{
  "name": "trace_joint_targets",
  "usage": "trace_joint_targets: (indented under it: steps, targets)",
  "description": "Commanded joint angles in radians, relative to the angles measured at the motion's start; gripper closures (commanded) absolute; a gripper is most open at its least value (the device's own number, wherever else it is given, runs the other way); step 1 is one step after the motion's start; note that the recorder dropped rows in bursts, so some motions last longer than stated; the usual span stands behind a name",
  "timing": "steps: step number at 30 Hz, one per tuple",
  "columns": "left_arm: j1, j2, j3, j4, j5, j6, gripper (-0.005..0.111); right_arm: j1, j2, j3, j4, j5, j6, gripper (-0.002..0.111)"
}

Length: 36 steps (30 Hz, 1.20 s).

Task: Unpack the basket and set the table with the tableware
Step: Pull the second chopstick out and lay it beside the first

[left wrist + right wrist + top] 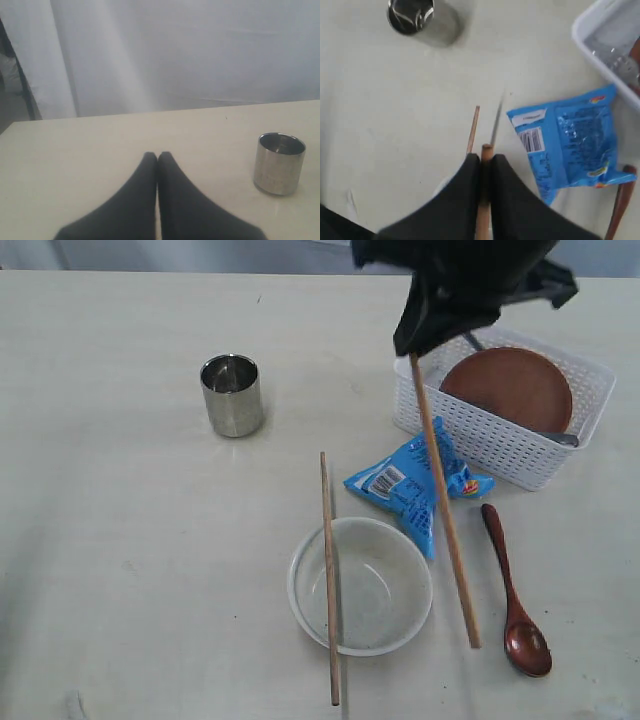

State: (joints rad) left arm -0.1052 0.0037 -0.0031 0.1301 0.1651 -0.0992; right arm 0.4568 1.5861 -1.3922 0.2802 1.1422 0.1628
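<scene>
My right gripper (418,348) (485,159) is shut on one wooden chopstick (445,502) (486,150), which hangs slanting down past the blue packet beside the off-white bowl (360,585). The second chopstick (329,575) (472,129) lies across the bowl's left side. A dark wooden spoon (512,595) lies right of the bowl. The steel cup (232,394) (278,163) (413,18) stands upright at the left. The white basket (505,445) (600,55) at the back right holds the brown plate (508,388) and some metal cutlery (560,436). My left gripper (157,156) is shut and empty above the table (120,540).
A blue snack packet (415,483) (570,140) lies between the basket and the bowl. A pale curtain (175,50) hangs behind the table's far edge.
</scene>
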Motion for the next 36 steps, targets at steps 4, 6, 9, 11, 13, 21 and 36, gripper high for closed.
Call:
trace_joint_targets:
  steps: [4,6,9,11,13,21,36]
  targets:
    - [0.003,-0.004,0.003,-0.001,0.0,-0.007,0.107,0.106,0.106,0.093,-0.018,-0.118,0.054,0.109]
    - [0.003,-0.004,0.003,-0.003,0.0,-0.007,0.107,0.122,0.138,0.094,-0.018,-0.148,0.073,0.109]
    - [0.003,-0.004,0.003,-0.004,0.0,-0.007,0.107,0.14,0.175,0.094,-0.018,-0.203,0.11,0.109]
    - [0.003,-0.004,0.003,-0.004,0.0,-0.007,0.107,0.154,0.21,0.096,-0.034,-0.232,0.137,0.109]
    - [0.003,-0.004,0.003,-0.004,0.0,-0.007,0.107,0.163,0.237,0.114,-0.065,-0.257,0.19,0.109]
    - [0.003,-0.004,0.003,-0.004,0.0,-0.007,0.107,0.163,0.247,0.16,-0.079,-0.352,0.217,0.109]
    - [0.003,-0.004,0.003,-0.004,0.0,-0.007,0.107,0.163,0.285,0.16,-0.074,-0.329,0.217,0.109]
